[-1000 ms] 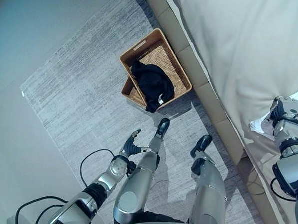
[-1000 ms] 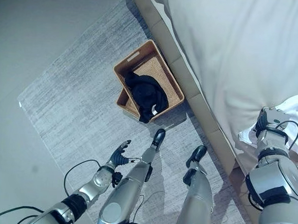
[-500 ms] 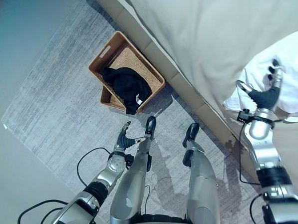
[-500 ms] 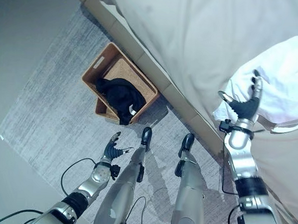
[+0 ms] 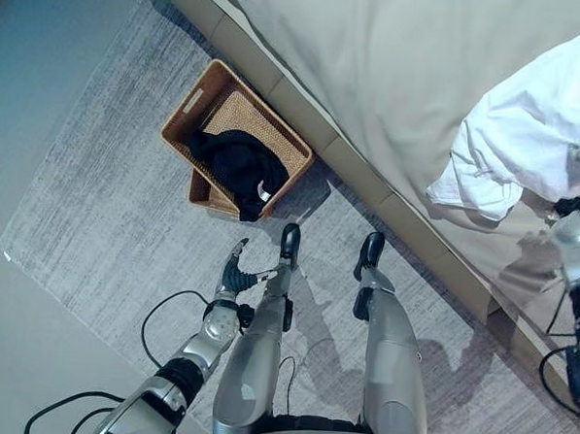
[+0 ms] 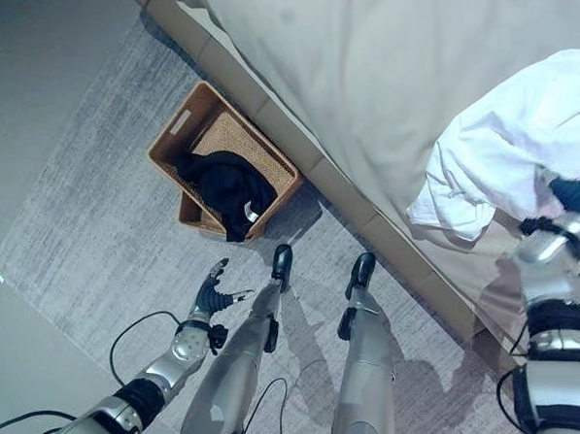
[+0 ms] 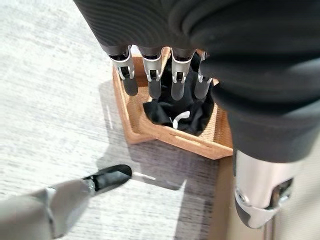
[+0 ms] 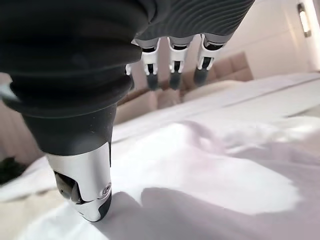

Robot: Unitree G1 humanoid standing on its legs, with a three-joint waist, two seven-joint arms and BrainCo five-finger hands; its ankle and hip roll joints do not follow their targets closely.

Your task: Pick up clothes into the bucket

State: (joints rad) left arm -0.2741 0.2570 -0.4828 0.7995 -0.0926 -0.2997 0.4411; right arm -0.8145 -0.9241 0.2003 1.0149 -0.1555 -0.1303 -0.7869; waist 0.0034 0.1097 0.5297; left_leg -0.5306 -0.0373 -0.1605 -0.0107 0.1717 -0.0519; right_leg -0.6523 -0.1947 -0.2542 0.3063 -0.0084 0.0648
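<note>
While open, right hand (image 8: 170,60) hovers above white garment (image 8: 210,170).

A grey, streaked, flat-woven rug (image 5: 105,217) covers the smooth pale grey floor (image 5: 35,68). Along the rug's far edge runs a bed with a tan padded frame (image 5: 305,116), spread with a smooth beige sheet (image 5: 376,56).

A basket (image 5: 201,93) is sitting on the rug (image 5: 95,217), just beside the bed's (image 5: 376,56) edge, with a garment (image 5: 239,163) lying in it. Another garment (image 5: 527,142) is lying on the bed near that edge, well right of the basket.
</note>
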